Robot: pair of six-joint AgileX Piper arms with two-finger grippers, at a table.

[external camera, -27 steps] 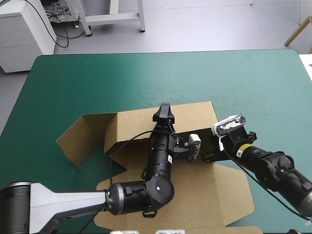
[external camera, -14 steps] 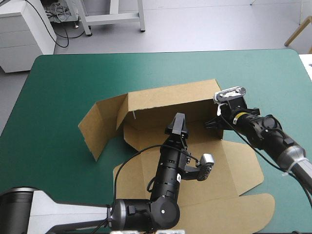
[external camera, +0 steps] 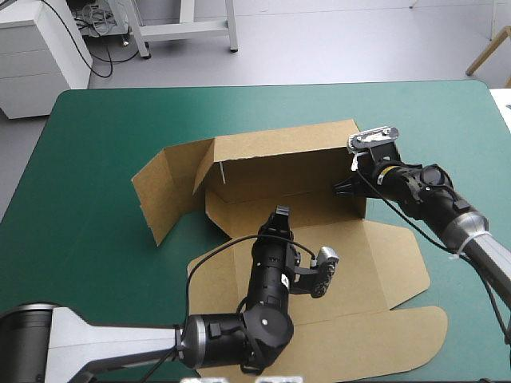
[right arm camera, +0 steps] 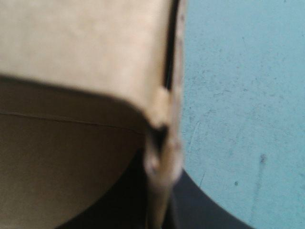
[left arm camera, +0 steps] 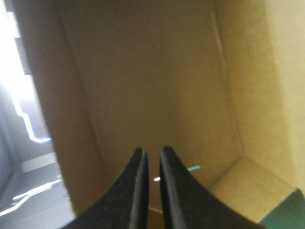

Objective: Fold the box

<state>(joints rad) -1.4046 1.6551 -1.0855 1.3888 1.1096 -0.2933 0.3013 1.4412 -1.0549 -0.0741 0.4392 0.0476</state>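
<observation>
Brown box (external camera: 375, 263) lies at the middle of the table's teal-green cover (external camera: 104, 120), partly raised: its back wall (external camera: 279, 167) stands upright along the far side, a side flap (external camera: 164, 195) angles up at the table's left, and the lid (external camera: 359, 335) lies flat toward the near edge. From my station, the right gripper (external camera: 343, 190) sits at the right-hand end of the back wall. Its wrist view shows the board's edge running between the black fingers, which are pinched all but closed on it. The left gripper (external camera: 279, 214) hovers over the box's floor panel (external camera: 239, 211), pointing at the inside of the back wall. In its wrist view the fingers are drawn together to a narrow slit, and I see no board between them. The two grippers are well apart.
</observation>
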